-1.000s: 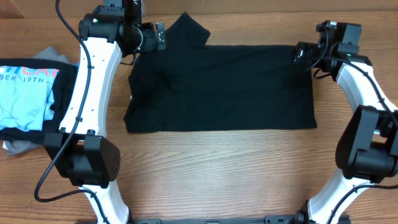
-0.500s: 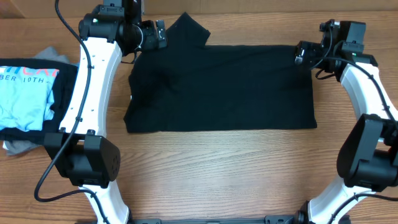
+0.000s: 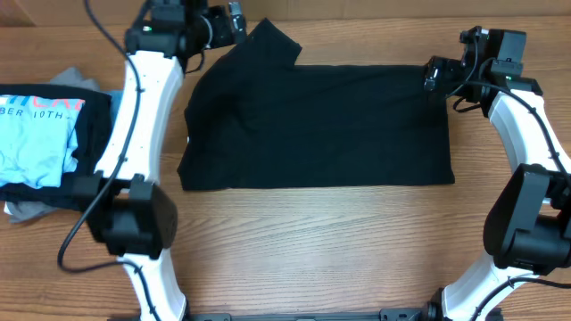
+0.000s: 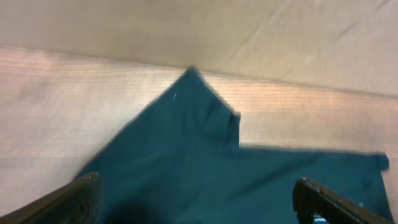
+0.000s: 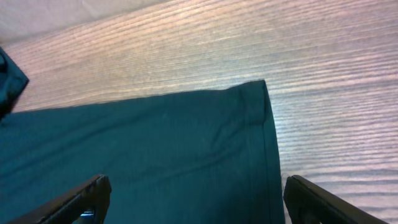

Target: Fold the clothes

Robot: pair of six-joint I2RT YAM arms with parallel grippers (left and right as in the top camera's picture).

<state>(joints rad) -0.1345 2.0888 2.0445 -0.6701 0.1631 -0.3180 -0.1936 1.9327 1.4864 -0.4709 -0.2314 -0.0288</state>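
The clothes show as one black T-shirt (image 3: 312,125) lying flat in the middle of the table, folded into a wide rectangle, with a sleeve (image 3: 272,40) sticking out at its far left corner. My left gripper (image 3: 235,18) hovers open at the far edge beside that sleeve. In the left wrist view the shirt (image 4: 199,162) lies below the open left gripper (image 4: 196,196), with nothing between the jaws. My right gripper (image 3: 431,77) stands open over the shirt's far right corner. That hemmed corner (image 5: 258,99) lies below the open right gripper (image 5: 196,193).
A pile of clothing lies at the left edge: a light blue T-shirt (image 3: 36,134) with white lettering, dark fabric (image 3: 91,147) under it and a grey garment (image 3: 27,210) at the bottom. Bare wooden table (image 3: 312,241) runs in front of the black shirt.
My left arm has swung toward the far edge, carrying its open gripper off the shirt's left shoulder to beside the sleeve. The right arm has barely shifted. The shirt has not moved.
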